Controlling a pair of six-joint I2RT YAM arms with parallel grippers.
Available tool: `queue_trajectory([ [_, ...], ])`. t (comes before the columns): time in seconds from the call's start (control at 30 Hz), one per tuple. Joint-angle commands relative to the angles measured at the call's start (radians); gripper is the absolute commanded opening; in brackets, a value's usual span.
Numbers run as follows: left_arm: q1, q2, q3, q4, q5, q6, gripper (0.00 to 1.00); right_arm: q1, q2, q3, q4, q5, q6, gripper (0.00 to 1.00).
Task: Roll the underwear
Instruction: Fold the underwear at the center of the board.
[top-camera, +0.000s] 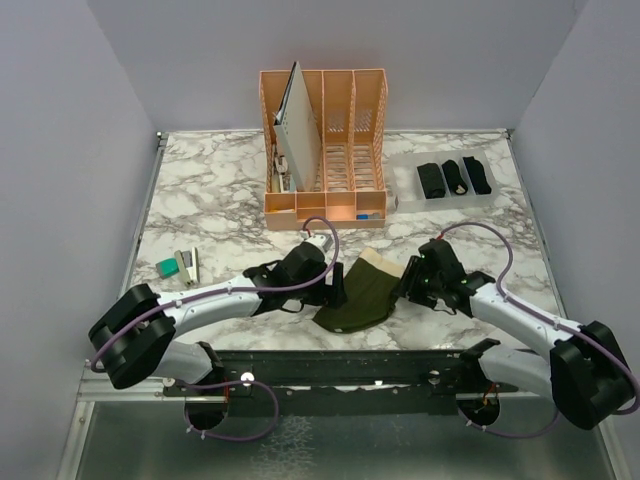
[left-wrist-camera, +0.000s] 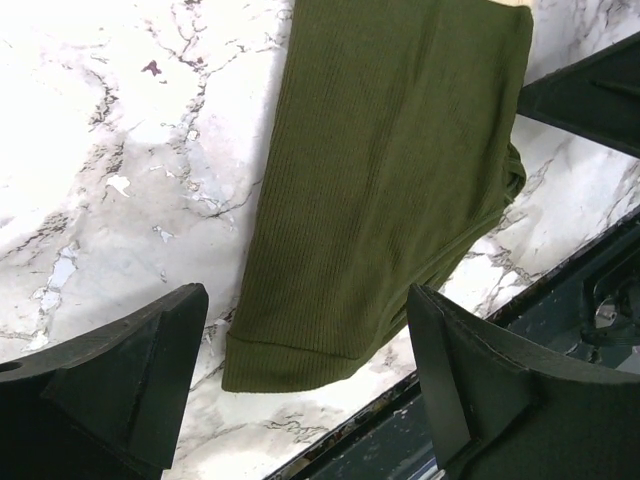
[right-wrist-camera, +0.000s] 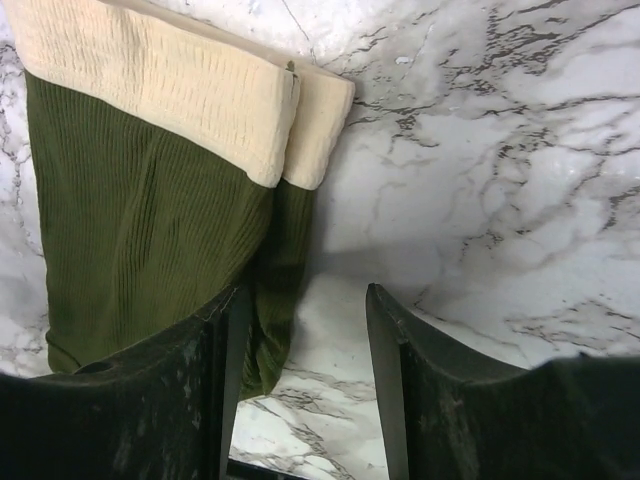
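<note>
Your olive-green briefs (top-camera: 362, 295) lie folded into a strip on the marble table (top-camera: 220, 200), close to its near edge and between both arms. The long axis runs from the cream waistband (right-wrist-camera: 150, 75) at far right to the hem at near left. Your left gripper (left-wrist-camera: 305, 300), fingers apart, straddles the hem end. The right gripper (right-wrist-camera: 307, 295), also spread, sits at the strip's right edge.
</note>
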Motion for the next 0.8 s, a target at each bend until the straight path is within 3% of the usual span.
queue_trajectory([
  [0.0,0.021,0.020,0.023,0.027,0.047,0.019,0.88,-0.004,0.042,0.022,0.043,-0.042,0.031,0.54],
  [0.53,0.035,0.023,-0.011,0.034,0.047,0.005,0.88,-0.004,-0.085,-0.033,0.048,-0.069,0.112,0.58],
  [0.77,0.036,0.040,-0.002,0.030,0.044,0.008,0.87,-0.004,0.016,-0.035,0.098,-0.074,0.116,0.58],
])
